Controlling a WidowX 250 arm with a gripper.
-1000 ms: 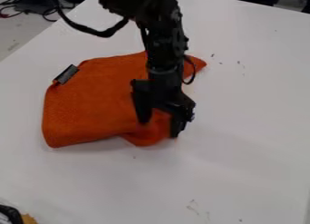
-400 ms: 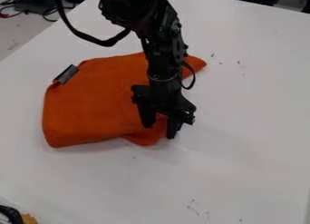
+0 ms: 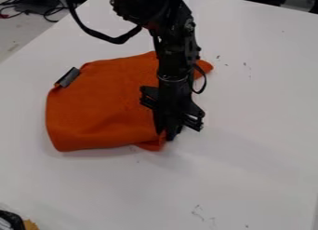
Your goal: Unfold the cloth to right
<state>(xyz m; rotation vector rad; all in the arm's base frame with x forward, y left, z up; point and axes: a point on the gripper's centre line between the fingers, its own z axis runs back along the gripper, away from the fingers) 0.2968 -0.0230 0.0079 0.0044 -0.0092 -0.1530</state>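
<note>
Camera view: 1 orange cloth (image 3: 99, 108), lying on the white counter (image 3: 248, 178), left of and partly beneath the black arm (image 3: 177, 52); its upper right corner pokes out beyond the arm, and a small flap hangs at its lower right edge. Handling: light, limp and soft by the look of it, with a knitted or towel-like surface that should grip well; not fragile, though likely to bunch or drag as a whole if pulled low and flat. Best hold: the upper layer alone, at the free edge on the lower right, leaving the layer beneath to lie. Claw (image 3: 168, 135): 1, black, pointing down at that lower right edge, its fingers drawn nearly together, with a sliver of orange between the tips; it appears to pinch a fold of the cloth, though how many layers are caught cannot be told. Count of the rest: 1 cloth in all, 1 dark grey tag (image 3: 68, 77) at its upper left corner, 1 arm, 1 counter; several cables (image 3: 56, 12) at the upper left, too tangled to number; 1 dark item (image 3: 12, 219) at the lower left corner, cut by the frame, with 1 tan piece (image 3: 29, 225) beside it, both unidentified.
</note>
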